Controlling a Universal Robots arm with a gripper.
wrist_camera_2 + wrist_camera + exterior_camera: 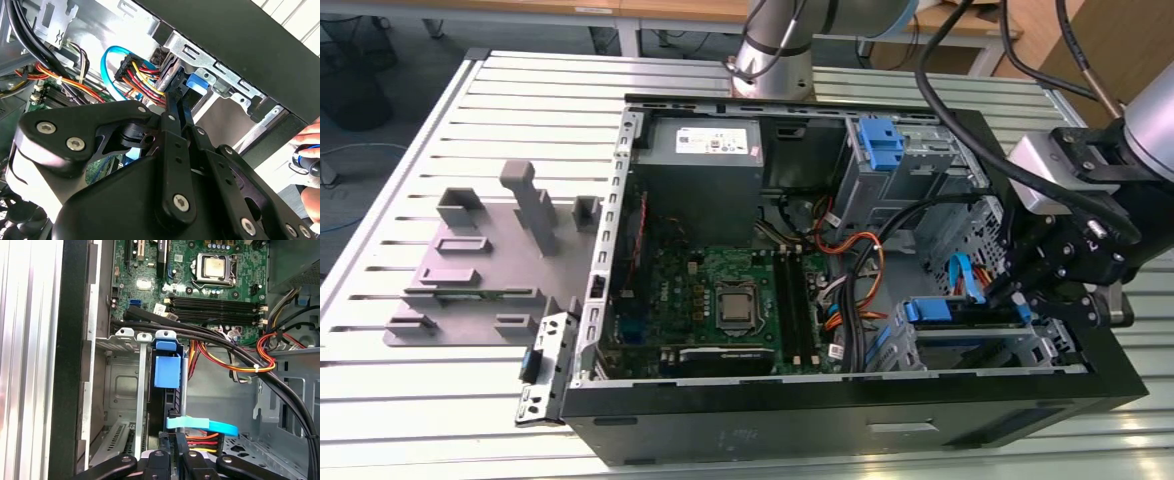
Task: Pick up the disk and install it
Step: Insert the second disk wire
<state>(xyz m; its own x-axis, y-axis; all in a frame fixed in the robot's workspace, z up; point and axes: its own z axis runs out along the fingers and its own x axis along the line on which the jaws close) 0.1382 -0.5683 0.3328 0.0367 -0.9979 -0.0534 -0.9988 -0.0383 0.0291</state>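
The disk [945, 310] stands on edge in the metal drive cage [1047, 345] at the corner of the open computer case toward the exterior view's right. It shows as a thin dark slab with a blue carrier [166, 371] in the first wrist view, and its blue rail end [197, 82] shows in the second wrist view. My gripper [1021, 298] hangs right over the cage. Its black fingers [175, 107] are close together with nothing between them, at the disk's end. A blue data cable [207, 426] and a red-and-yellow power plug [142, 75] lie beside that end.
The case holds a motherboard [720, 300], a grey power-supply box [700, 145], a bare blue bracket [881, 145] and thick black cables [240, 357]. A grey fixture [480, 270] sits on the slatted table at the exterior view's left. A person's hand [311, 150] is outside the case wall.
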